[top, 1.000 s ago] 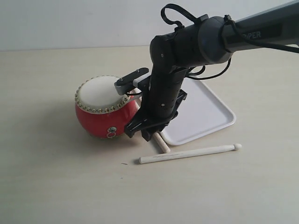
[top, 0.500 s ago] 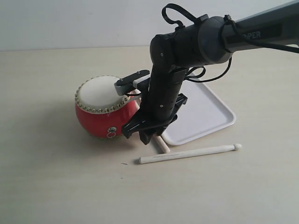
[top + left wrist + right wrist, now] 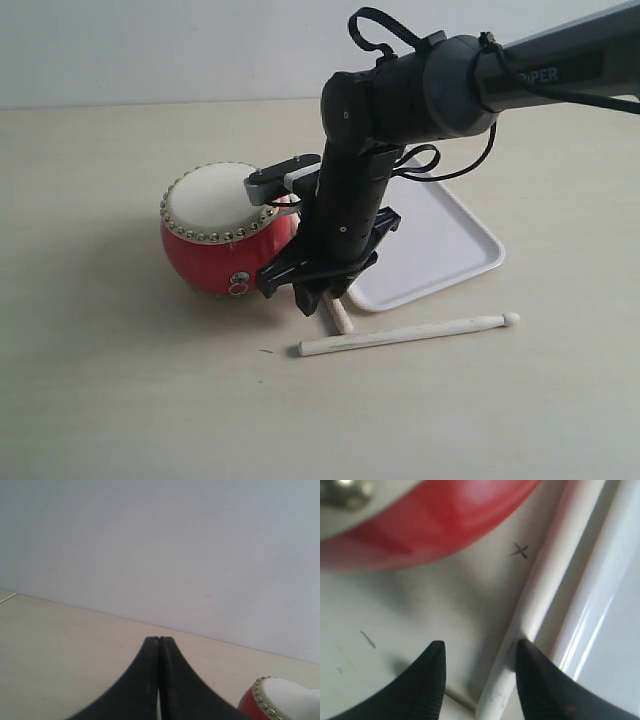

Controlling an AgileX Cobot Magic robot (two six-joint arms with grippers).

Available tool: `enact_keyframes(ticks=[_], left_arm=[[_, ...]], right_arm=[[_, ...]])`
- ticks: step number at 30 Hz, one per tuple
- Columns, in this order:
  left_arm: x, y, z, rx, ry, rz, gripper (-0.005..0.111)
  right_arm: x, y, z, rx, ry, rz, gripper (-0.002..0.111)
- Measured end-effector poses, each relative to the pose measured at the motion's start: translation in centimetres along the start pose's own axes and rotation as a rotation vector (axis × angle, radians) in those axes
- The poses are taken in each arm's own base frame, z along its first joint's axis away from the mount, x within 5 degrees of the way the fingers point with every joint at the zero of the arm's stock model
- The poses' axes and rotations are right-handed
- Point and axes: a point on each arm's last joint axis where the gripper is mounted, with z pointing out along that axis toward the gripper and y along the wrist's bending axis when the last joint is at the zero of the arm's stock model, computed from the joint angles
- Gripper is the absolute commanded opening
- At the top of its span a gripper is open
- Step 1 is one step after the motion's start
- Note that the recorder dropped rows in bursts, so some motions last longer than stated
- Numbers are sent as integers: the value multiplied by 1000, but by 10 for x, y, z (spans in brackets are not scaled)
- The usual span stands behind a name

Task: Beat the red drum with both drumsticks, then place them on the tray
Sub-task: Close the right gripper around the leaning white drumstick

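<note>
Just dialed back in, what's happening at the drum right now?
The right gripper is open, down over one drumstick lying on the table between the red drum and the tray; nothing is gripped yet. The other drumstick lies on the table in front of the tray. The left gripper is shut and empty.

Rt arm point(image 3: 350, 190) is covering most of the stick point(image 3: 340, 316) just beside the drum point(image 3: 215, 235), only its butt end showing. It's also hiding the drum's flank & the tray point(image 3: 440, 240) corner nearest the drum. In rt wrist view the drum point(image 3: 445, 510) is blurring, edge cutting it off.
</note>
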Motion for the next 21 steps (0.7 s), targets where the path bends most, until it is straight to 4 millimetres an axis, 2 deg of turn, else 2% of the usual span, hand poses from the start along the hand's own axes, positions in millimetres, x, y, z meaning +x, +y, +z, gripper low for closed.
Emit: enact_keyframes(ticks=[21], left_arm=[[0,0,0,0,0,0,0]], right_arm=[[3,0,0,3,36,77,43]])
